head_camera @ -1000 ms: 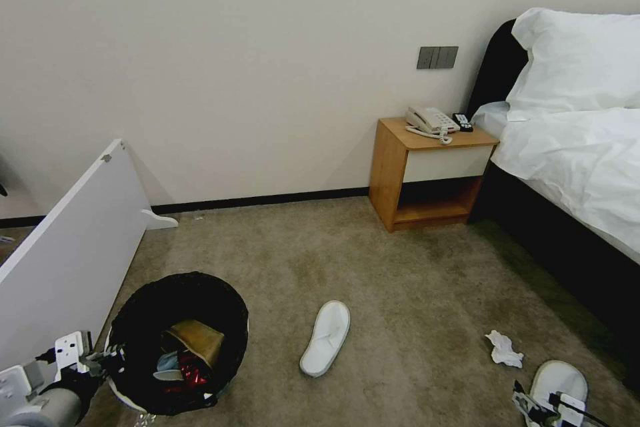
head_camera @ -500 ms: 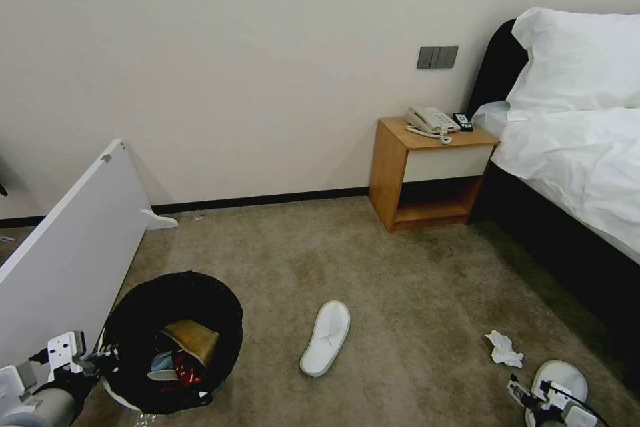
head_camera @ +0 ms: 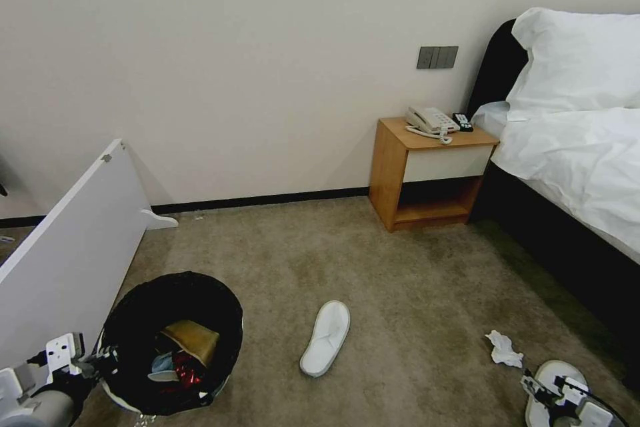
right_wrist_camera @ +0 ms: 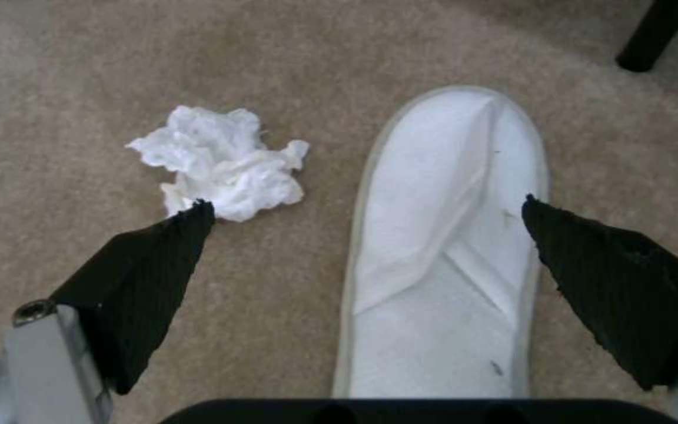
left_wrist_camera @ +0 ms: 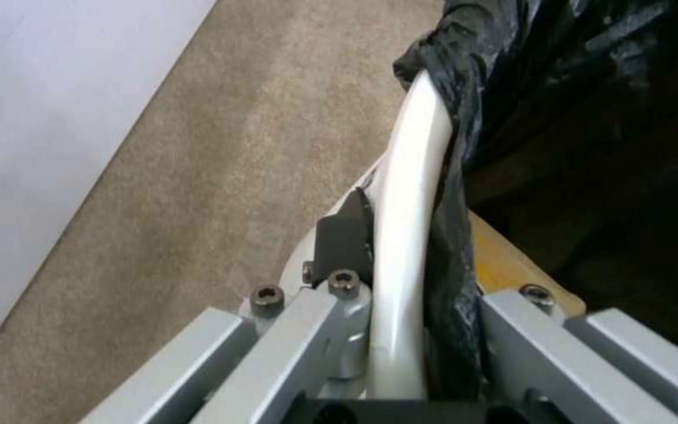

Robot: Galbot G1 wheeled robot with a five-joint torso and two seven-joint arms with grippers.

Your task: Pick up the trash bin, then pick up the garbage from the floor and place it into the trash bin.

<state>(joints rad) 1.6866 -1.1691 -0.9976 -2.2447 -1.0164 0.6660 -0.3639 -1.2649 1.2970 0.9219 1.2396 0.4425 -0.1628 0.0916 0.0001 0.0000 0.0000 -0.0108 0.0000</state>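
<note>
Fingers [right_wrist_camera: 143, 282] now lower over slipper [right_wrist_camera: 441, 235]

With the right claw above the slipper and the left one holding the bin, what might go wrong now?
The open right claw spans only the slipper, with the tissue close by one finger, so it may catch both or neither. The left claw pinches only the trash bin rim and liner; the loaded bin might tilt or slip.
</note>
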